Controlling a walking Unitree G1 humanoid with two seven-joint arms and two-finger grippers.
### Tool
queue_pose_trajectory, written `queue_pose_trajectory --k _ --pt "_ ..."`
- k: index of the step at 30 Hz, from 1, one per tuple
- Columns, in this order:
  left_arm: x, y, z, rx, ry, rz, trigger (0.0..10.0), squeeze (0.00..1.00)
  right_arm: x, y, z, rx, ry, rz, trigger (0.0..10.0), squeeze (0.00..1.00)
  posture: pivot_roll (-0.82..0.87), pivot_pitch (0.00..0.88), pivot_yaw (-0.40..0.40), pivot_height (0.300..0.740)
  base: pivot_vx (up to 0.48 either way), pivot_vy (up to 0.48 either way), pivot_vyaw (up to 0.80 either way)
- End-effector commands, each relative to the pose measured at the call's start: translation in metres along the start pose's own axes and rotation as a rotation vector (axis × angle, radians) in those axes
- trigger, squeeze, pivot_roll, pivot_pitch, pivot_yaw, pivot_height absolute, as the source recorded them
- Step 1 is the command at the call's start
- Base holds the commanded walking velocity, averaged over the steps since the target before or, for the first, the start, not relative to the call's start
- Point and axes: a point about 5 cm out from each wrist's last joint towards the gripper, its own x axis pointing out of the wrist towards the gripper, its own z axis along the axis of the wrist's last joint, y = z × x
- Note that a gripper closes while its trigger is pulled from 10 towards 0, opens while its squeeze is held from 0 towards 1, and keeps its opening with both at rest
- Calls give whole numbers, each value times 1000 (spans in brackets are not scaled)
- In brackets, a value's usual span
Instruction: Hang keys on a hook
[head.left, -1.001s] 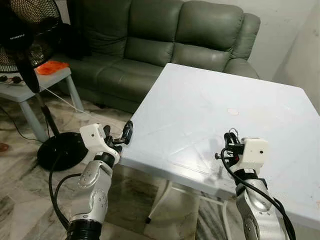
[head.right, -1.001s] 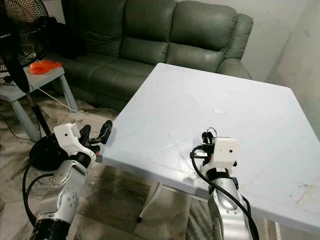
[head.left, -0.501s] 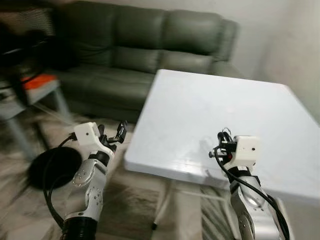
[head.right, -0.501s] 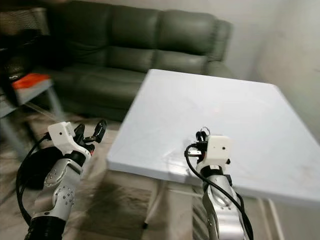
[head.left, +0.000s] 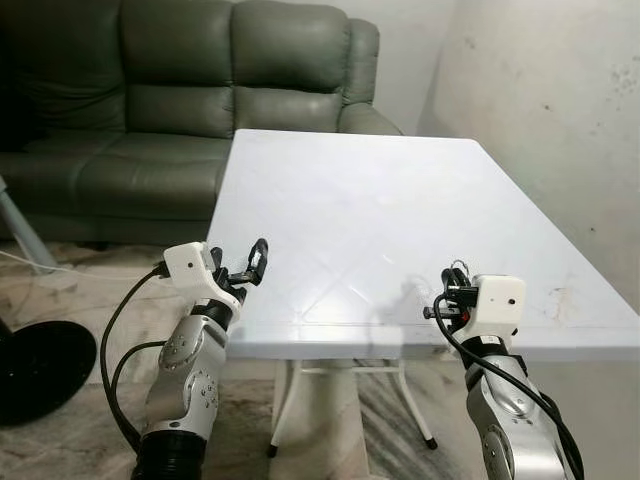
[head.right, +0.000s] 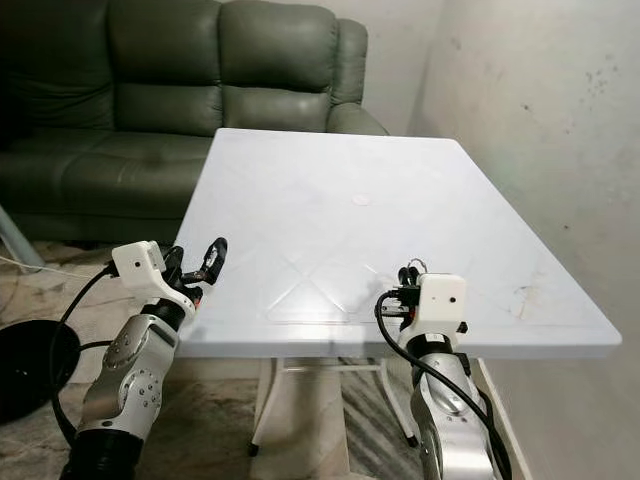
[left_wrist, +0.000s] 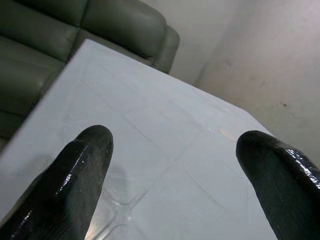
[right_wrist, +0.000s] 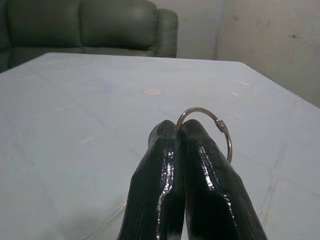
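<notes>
Metal key ring (one) in right pincer

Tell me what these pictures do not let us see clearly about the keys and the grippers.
- Keys: in the right wrist view the right gripper is shut on a metal key ring; its fingers hide whatever hangs below.
- Eye views: that ring is too small to judge.
- Left gripper: open, fingers cut off by the frame edge.
</notes>
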Motion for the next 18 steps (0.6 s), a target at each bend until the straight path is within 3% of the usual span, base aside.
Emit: queue_pose_trajectory --k 1,13,18 --pt "1 -4 0 16 5 -21 10000 0 1 0 0 -5 6 3 10000 0 20 0 -47 740 0 0 -763" --pt "1 -5 -1 1 13 -36 10000 0 0 -1 -2 -6 11 -2 10000 0 13 0 -40 740 0 0 -756" --pt "3 -6 1 0 11 -39 10000 0 0 1 -3 -2 14 6 10000 0 16 0 -40 740 0 451 -756"
